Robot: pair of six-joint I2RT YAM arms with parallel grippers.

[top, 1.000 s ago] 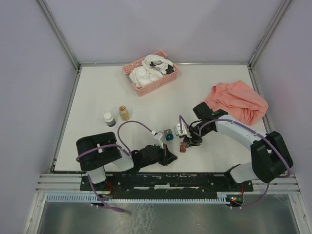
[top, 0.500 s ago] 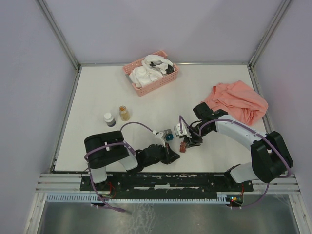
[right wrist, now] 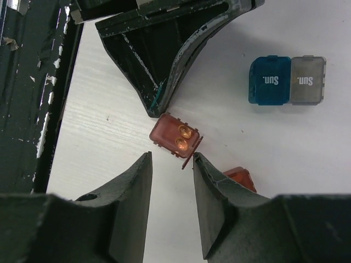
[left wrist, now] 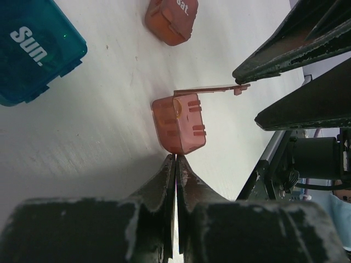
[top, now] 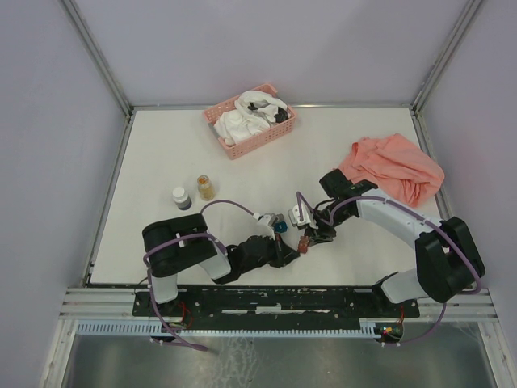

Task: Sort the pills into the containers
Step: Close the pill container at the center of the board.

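Note:
A dark red container (right wrist: 174,134) lies open on the table with two amber pills (right wrist: 182,137) inside, its thin lid (left wrist: 211,89) sticking out. My left gripper (left wrist: 175,159) is shut and empty, its tip touching that box's side (left wrist: 178,130). My right gripper (right wrist: 170,159) hangs open just above the box, with one fingertip (right wrist: 196,160) against the lid's edge. A second dark red container (left wrist: 170,21) lies shut nearby. The teal container (right wrist: 269,80) and the grey container (right wrist: 307,80) sit joined side by side. From above, both grippers (top: 292,251) (top: 310,235) meet at the box (top: 304,243).
An amber-filled jar (top: 205,187) and a white-capped jar (top: 181,198) stand at the left. A pink slatted basket (top: 212,116) with white items is at the back. A salmon cloth (top: 392,166) lies at the right, near the right arm.
My left arm has stretched to the right, bringing its shut gripper up against the open red box. The right gripper and the boxes have stayed put.

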